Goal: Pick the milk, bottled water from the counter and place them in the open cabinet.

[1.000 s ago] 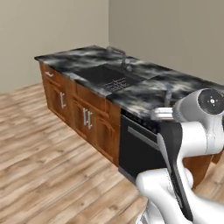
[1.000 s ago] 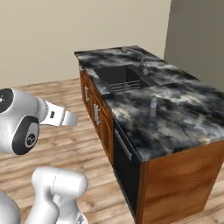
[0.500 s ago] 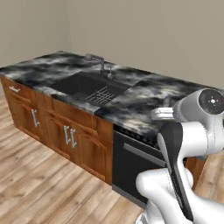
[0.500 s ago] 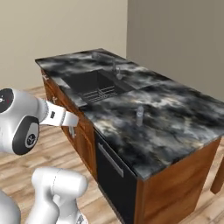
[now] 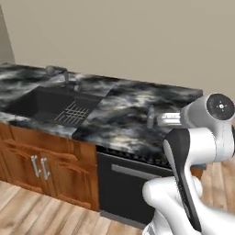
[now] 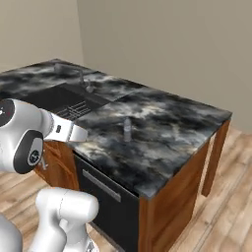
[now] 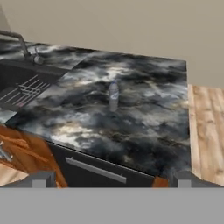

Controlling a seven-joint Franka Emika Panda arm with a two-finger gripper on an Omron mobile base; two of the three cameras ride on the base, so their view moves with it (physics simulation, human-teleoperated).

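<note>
The bottled water stands upright near the middle of the black-and-grey marbled counter, just right of the sink. The same bottled water shows beside my white hand in the left base view, and the bottled water stands out in the open on the counter in the right base view. My gripper is open, fingers wide apart with nothing between them, held back from the counter's front edge and well short of the bottle. The milk and the open cabinet are out of view.
A dark sink with a faucet takes up the counter's left part. Below the front edge are a black appliance front and wooden floor cabinets. Wood floor lies past the counter's right end, and a beige wall stands behind.
The whole picture has shifted: the base has driven round, so the counter now faces me more squarely and closer. The bottle has stayed put. The gripper has stayed open.
</note>
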